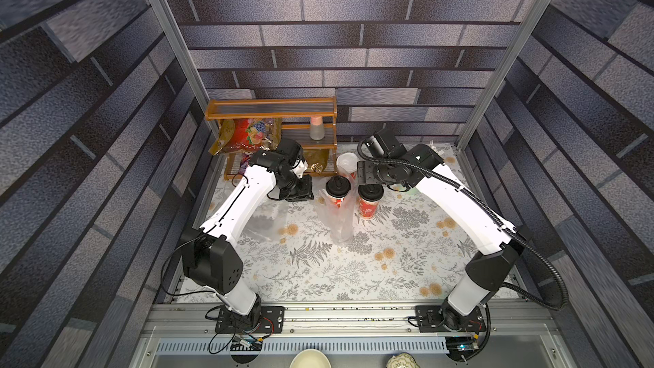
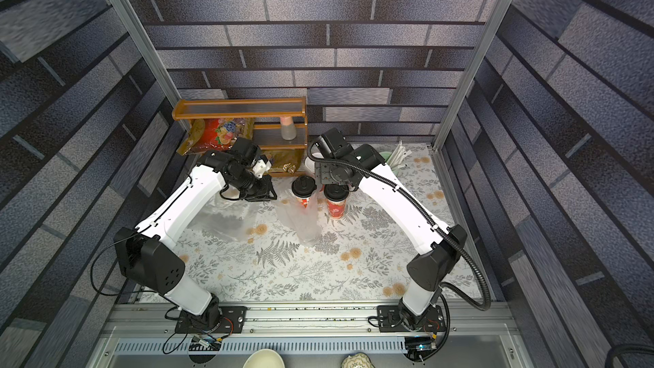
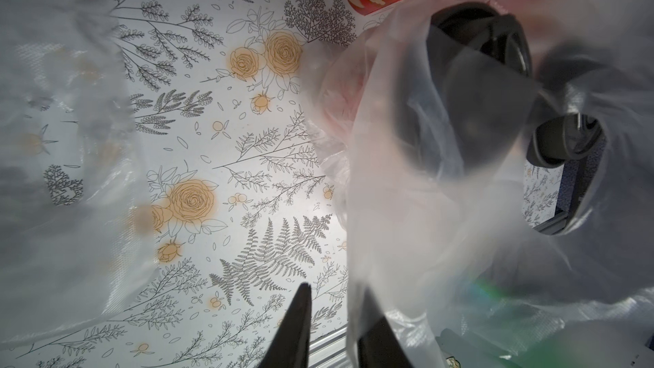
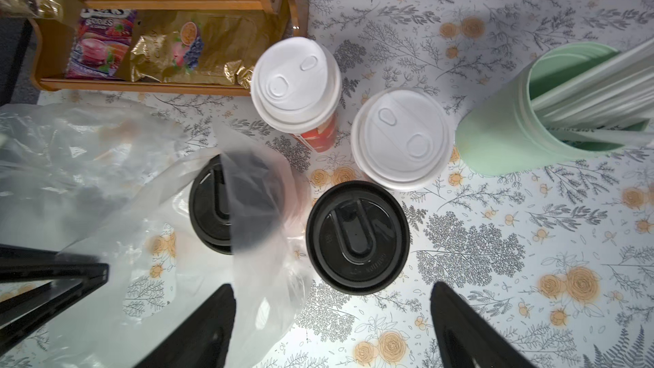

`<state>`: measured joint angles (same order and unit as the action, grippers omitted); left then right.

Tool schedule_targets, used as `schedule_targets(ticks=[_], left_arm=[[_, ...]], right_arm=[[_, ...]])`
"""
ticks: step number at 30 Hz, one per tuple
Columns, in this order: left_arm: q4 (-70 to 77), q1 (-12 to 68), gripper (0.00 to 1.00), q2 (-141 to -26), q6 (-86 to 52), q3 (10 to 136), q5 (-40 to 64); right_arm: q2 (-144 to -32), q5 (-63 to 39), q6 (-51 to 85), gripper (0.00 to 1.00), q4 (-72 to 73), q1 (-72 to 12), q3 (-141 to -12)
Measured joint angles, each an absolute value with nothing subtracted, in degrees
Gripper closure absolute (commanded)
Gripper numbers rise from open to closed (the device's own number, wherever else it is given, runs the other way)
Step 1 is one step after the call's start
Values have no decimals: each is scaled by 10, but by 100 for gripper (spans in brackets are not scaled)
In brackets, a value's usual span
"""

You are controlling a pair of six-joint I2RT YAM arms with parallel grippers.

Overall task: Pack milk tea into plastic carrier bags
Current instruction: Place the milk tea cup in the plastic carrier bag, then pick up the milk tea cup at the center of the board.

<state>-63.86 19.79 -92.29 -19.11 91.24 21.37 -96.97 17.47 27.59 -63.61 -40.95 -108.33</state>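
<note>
Two black-lidded red milk tea cups stand side by side. One (image 4: 212, 207) (image 1: 338, 189) sits inside a clear plastic carrier bag (image 4: 258, 277) (image 1: 339, 223); the other (image 4: 357, 237) (image 1: 369, 194) stands bare to its right. Two white-lidded cups (image 4: 295, 86) (image 4: 403, 138) stand behind them. My right gripper (image 4: 332, 285) hangs open and wide above the bare black-lidded cup, holding nothing. My left gripper (image 3: 338, 295) (image 1: 300, 191) is left of the bagged cup. Its jaws are slightly apart, with tablecloth showing in the gap, and the bag's film (image 3: 407, 171) is draped over one finger (image 3: 375, 331).
A second clear bag (image 1: 262, 223) (image 4: 70, 157) lies crumpled under my left forearm. A wooden shelf (image 1: 270, 109) with foil snack packets (image 4: 191, 47) stands at the back left. A pale green cup of white straws (image 4: 502, 143) stands at the back right.
</note>
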Motion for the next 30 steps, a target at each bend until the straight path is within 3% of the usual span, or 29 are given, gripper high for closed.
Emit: schedule_targets(ticks=[11, 30], left_arm=[[-632, 198, 74, -905, -200, 908, 222], [-631, 194, 74, -905, -200, 905, 223]], right_arm=[[-988, 148, 276, 11, -623, -388, -1021], [-1039, 149, 263, 22, -610, -384, -1021]])
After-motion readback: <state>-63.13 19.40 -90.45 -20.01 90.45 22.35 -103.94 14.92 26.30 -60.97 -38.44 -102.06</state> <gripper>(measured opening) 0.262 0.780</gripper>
